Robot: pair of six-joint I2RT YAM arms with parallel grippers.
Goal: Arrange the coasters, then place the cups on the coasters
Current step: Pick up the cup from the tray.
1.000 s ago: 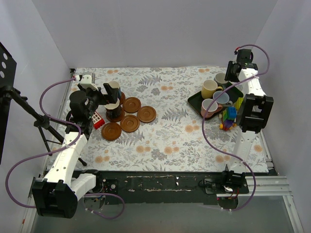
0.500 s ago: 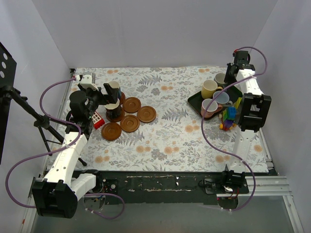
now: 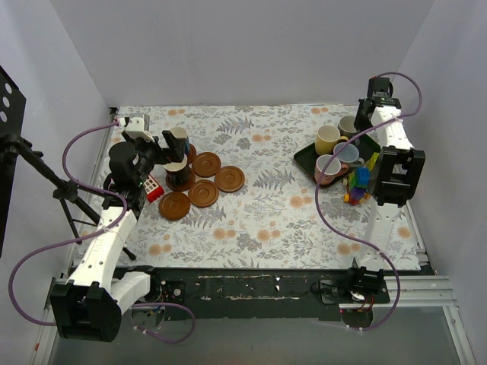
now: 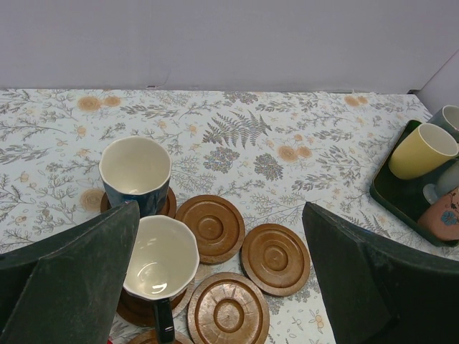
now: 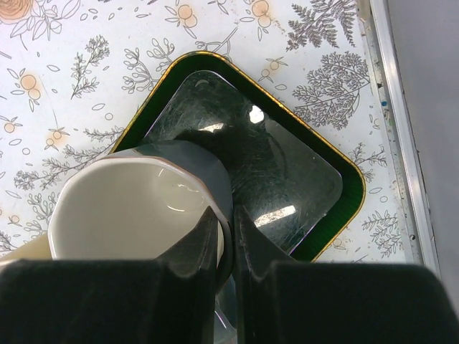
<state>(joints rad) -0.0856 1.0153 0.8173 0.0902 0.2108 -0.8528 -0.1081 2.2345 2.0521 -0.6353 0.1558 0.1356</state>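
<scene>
Right wrist view: the grey cup (image 5: 136, 208) is seen from above, pale inside, standing on the dark green tray (image 5: 344, 172). Its wall is pinched by the right claw (image 5: 226, 218), one finger inside the rim and one outside, drawn almost together with only the wall between them. The cup's body lies to the left of the claw in this view, so it is gripped by its edge, not around its girth. Some tilt is to be expected on the lift. Whether the cup is clear of the tray floor cannot be told.

From the top external camera, the held cup is found at the tray's far corner. The yellow cup (image 3: 328, 139), the light blue cup (image 3: 348, 154) and the pink cup (image 3: 329, 169) are grouped nearer, and the toy blocks (image 3: 358, 182) lie just beside the tray.

The coasters (image 3: 206, 163) are clustered well apart from it, across the worktop (image 3: 274, 220) to the left. Four are bare, and two already carry cups, the dark blue cup (image 4: 136, 168) among them. Above that cluster the left claw (image 4: 219, 222) hangs spread wide, with nothing held.

The right arm is nearer the tray, the left arm nearer the coasters. A leftward carry is called for, and the rightmost coaster (image 3: 229, 179) is judged the shortest reach.
</scene>
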